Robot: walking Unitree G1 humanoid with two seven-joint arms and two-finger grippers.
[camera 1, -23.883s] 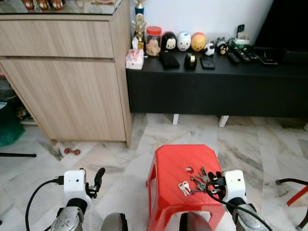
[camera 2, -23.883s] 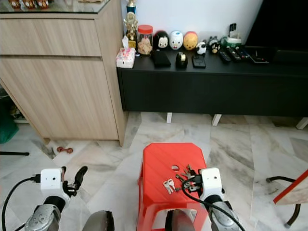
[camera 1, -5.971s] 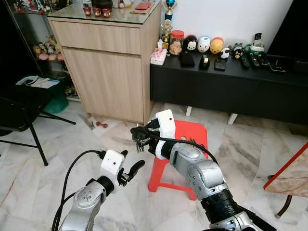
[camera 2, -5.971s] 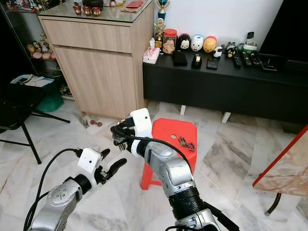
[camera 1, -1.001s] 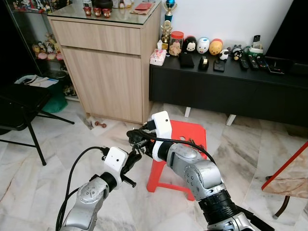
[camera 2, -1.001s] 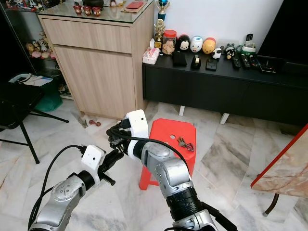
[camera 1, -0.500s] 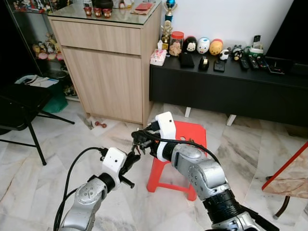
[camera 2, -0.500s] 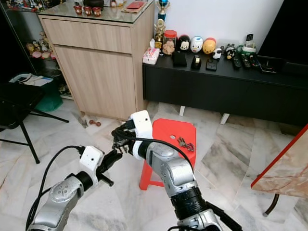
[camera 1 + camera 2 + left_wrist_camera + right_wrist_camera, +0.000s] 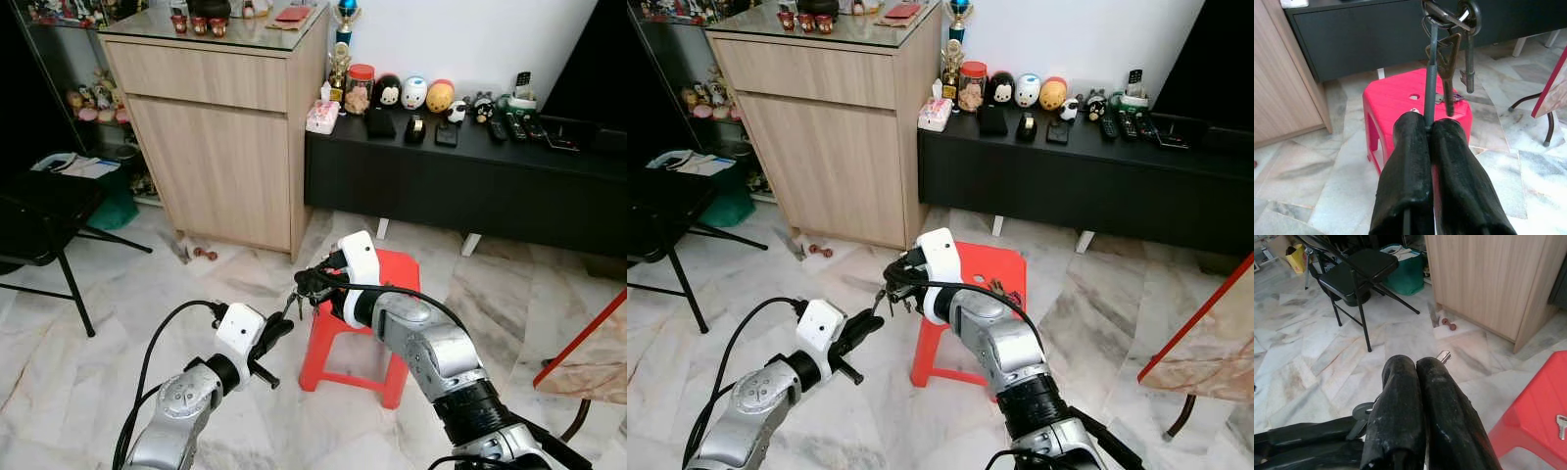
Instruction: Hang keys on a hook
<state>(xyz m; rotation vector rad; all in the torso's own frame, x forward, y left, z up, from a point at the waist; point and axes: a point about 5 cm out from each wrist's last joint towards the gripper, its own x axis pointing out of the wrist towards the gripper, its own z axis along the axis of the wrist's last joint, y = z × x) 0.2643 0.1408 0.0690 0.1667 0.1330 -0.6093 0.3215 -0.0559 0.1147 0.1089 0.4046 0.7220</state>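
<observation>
Left tool (image 9: pixel 279 328): nearest; black fingers pressed together on the shaft of one key, seen clearly in the left wrist view.
Bunch of dark metal keys on a ring (image 9: pixel 1447 34): hangs between the two tools, in the air just off the near left corner of the red plastic stool (image 9: pixel 387 284); not resting on anything.
Right tool (image 9: pixel 306 285): fingers pressed together at the ring end of the bunch; whether they actually pinch it I cannot tell.
Stool top: a second, smaller set of silver keys (image 9: pixel 1004 291) lies loose by its right edge.
Farther off: light wood cabinet (image 9: pixel 216 147), then a long black low surface (image 9: pixel 470 166) with figurines.
Hook: none made out anywhere.
Step (judged): hand-over of the bunch, tool to tool.
Next move calls for: one tool letting go cleanly, then finding the hook.
</observation>
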